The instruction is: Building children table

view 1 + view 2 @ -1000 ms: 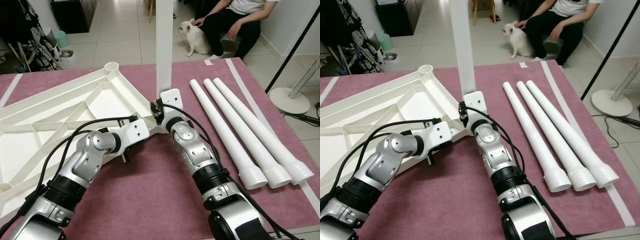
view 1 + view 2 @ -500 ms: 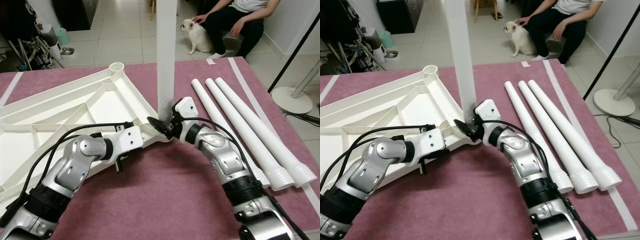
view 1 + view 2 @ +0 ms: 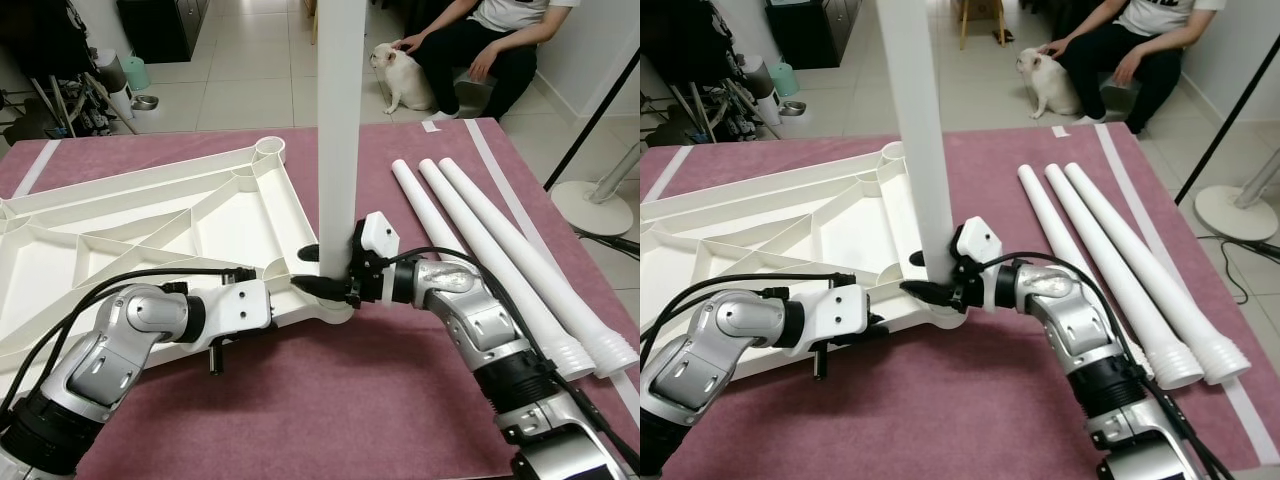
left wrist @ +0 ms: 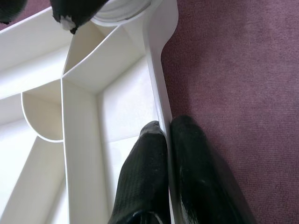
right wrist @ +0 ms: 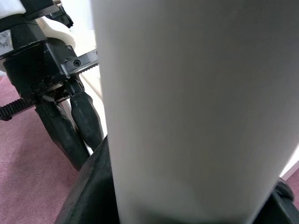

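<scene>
- Right gripper we've got clamped around the base of the upright leg, right where it meets the near corner socket of the tabletop.
- Tabletop lies underside-up on the maroon mat, ribs showing; it's the biggest part and it's in position.
- Left gripper pinches the tabletop's near edge wall, one finger either side, fingers pressed tight on it, holding the panel steady.
- Progress, our read: one leg of four is standing in its socket; three spare legs lie side by side on the mat to the right, threaded ends toward us, not yet fitted. Far corner socket is open.
- Can't tell whether the upright leg is fully seated; the joint is hidden behind our gripper, and the leg's top is cut off.
- Person and small dog sit beyond the mat.
</scene>
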Robot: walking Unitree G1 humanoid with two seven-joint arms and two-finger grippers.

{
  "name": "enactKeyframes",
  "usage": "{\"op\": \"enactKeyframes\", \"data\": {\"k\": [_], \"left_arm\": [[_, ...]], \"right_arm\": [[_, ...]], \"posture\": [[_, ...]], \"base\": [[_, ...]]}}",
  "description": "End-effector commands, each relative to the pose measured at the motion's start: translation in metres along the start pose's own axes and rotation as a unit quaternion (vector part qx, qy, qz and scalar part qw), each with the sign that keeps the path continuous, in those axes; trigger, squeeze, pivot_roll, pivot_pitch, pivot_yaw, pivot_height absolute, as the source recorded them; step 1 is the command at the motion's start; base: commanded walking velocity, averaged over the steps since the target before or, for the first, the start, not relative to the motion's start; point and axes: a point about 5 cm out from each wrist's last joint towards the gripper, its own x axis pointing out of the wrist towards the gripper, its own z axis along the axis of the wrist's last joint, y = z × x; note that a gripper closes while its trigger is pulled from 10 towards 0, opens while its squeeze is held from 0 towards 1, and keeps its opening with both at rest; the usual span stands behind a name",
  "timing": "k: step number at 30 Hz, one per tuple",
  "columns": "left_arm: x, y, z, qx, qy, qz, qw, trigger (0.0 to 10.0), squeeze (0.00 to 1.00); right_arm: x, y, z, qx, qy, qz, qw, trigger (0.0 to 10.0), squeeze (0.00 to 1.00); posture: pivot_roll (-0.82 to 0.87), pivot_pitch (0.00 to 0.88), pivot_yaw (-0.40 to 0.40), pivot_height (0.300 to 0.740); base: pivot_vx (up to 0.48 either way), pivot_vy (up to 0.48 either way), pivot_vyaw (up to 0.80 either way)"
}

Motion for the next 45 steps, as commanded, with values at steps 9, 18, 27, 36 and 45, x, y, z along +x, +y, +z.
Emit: {"op": "enactKeyframes", "data": {"k": [9,18,27,36,45], "left_arm": [[0.019,0.042,0.032,0.011,-0.018,0.154,0.988,10.0,0.0],[0.036,0.065,0.051,-0.002,-0.026,0.201,0.979,10.0,0.0],[0.046,0.075,0.061,0.001,-0.02,0.214,0.977,10.0,0.0],[0.041,0.069,0.052,-0.001,-0.015,0.206,0.978,10.0,0.0],[0.012,0.032,0.045,0.047,-0.044,0.105,0.992,10.0,0.0]], "right_arm": [[0.049,-0.005,-0.017,0.028,0.037,-0.151,0.987,0.0,0.0],[0.063,-0.026,-0.029,0.05,0.096,-0.329,0.938,0.0,0.0],[0.073,-0.039,-0.023,0.053,0.093,-0.428,0.897,5.8,0.0],[0.077,-0.03,-0.009,0.052,0.008,-0.363,0.93,10.0,1.0],[0.034,-0.003,0.003,-0.008,-0.029,-0.106,0.994,10.0,0.0]], "posture": [[0.1,0.0,0.068,0.74],[0.09,0.0,0.076,0.74],[0.09,0.0,0.079,0.74],[0.09,0.0,0.073,0.74],[0.1,0.0,0.072,0.74]], "base": [[0.0,0.0,0.0],[0.0,0.0,0.0],[0.0,0.0,0.0],[0.0,0.0,0.0],[0.0,0.0,0.0]]}}
